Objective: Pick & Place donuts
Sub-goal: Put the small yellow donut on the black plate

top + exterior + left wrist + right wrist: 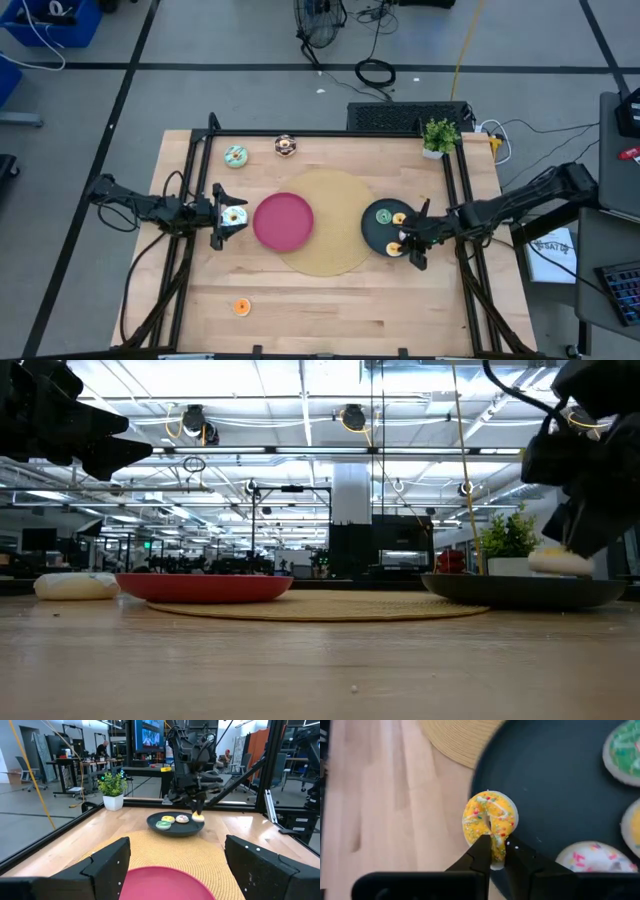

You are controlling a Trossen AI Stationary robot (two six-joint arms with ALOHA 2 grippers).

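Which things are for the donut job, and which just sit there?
Job: yellow donut in right hand; white donut by left hand; teal donut; chocolate donut; orange donut; green donut; pink plate; black plate.
Lying about: woven mat; potted plant.

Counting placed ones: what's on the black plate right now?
On the black plate: a green donut, a yellow one and a white one. The right gripper holds another yellow donut at its rim.

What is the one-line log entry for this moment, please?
right gripper: shut on yellow donut, over black plate edge | left gripper: open, above white donut near pink plate
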